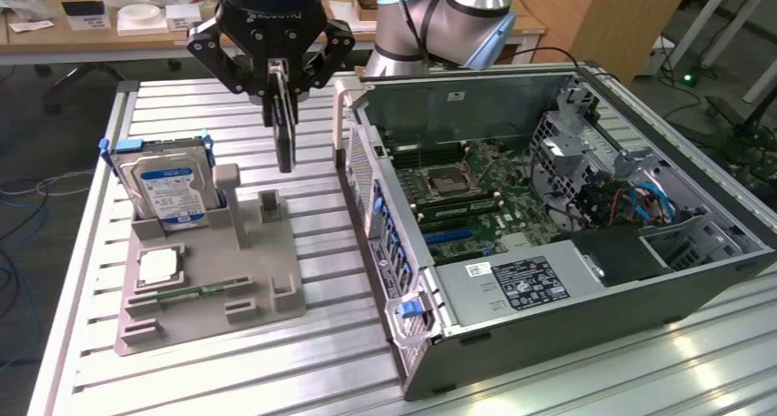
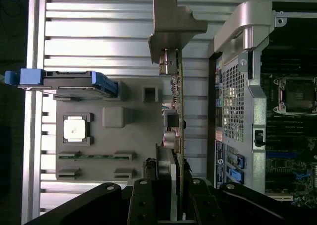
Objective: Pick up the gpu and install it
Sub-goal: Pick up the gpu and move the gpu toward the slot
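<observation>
The gpu (image 1: 284, 138) is pinched edge-on between the fingers of the gripper (image 1: 280, 86) in the upper left of the exterior view. It is hung vertically, clear of the grey holder tray (image 1: 261, 252) and beside the open computer case (image 1: 547, 343). This orientation probably suits the upright motherboard slots.

A silver hard drive (image 1: 170, 188) with a blue-and-white label stands upright at the far end of a grey fixture tray (image 1: 249, 284) on the slatted metal table (image 1: 243, 370). A square processor chip (image 1: 159, 267) and a narrow green memory stick (image 1: 188, 295) sit in the tray's nearer pockets. Just beside the tray, on the exterior view's right, an open computer case (image 1: 583, 334) shows its green motherboard (image 1: 474, 197).
</observation>
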Robot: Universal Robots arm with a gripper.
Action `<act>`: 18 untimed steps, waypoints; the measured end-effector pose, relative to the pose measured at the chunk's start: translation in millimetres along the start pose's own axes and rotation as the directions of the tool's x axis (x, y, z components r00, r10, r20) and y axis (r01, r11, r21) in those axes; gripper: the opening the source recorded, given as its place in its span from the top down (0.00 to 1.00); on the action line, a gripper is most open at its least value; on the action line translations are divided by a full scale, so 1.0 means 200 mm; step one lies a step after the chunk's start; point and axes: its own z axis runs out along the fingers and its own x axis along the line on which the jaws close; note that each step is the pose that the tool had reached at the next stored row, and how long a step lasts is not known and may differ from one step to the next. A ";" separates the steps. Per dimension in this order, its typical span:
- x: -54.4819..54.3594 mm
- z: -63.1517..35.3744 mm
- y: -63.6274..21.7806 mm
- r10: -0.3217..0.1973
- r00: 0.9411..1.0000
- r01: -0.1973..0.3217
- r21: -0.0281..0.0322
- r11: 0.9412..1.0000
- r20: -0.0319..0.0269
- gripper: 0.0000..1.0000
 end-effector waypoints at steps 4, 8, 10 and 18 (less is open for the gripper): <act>-0.01 0.000 0.000 0.000 1.000 0.000 0.000 1.000 0.000 0.72; -0.02 0.000 0.000 0.000 1.000 0.000 0.000 1.000 0.000 0.72; -0.02 0.000 0.000 0.000 1.000 0.000 0.000 1.000 0.000 0.72; -0.04 -0.001 0.000 0.000 1.000 0.000 0.000 1.000 0.000 0.72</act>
